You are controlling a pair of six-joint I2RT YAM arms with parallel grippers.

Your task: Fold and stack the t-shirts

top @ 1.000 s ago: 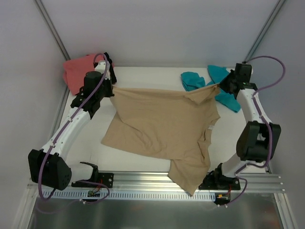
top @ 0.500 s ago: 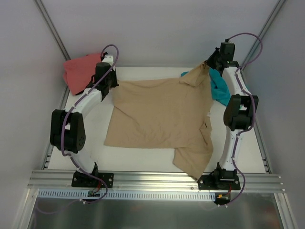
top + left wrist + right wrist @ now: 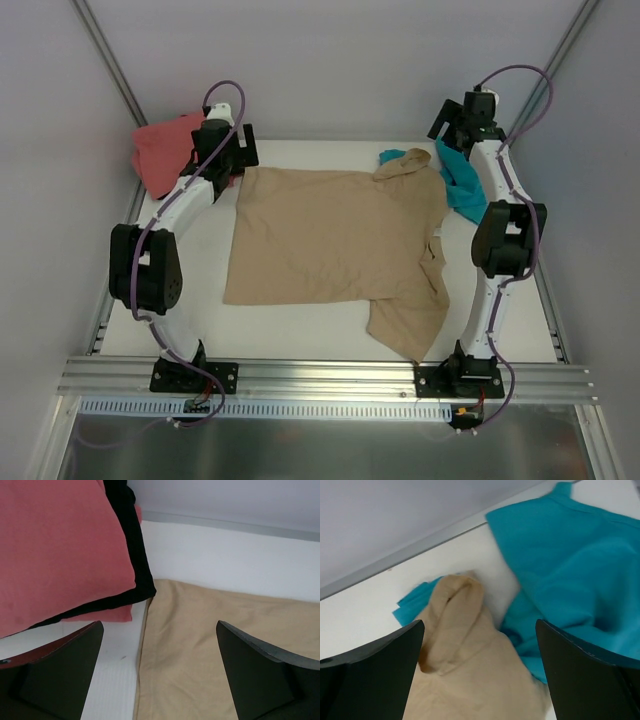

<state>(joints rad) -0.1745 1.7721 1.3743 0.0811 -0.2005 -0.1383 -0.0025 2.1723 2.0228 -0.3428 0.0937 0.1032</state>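
The left gripper [image 3: 157, 630] is released, jaws wide, over an edge of the tan t-shirt [image 3: 200, 650] on the desk [image 3: 225, 555]. The coral t-shirt [image 3: 55, 545] and black t-shirt [image 3: 126, 540] lie beyond, leftward. The right gripper [image 3: 479, 625] is likewise released above a bunched tan sleeve, with the teal t-shirt [image 3: 570, 570] beyond, rightward.

Looks like a robotics lab test cell, not anyone's home: bare white table [image 3: 300, 335] boxed in by plain grey walls [image 3: 330, 70], slotted aluminium rail [image 3: 320, 378] along its near edge, left arm [image 3: 150, 265] and right arm [image 3: 505, 245] bolted onto that rail.
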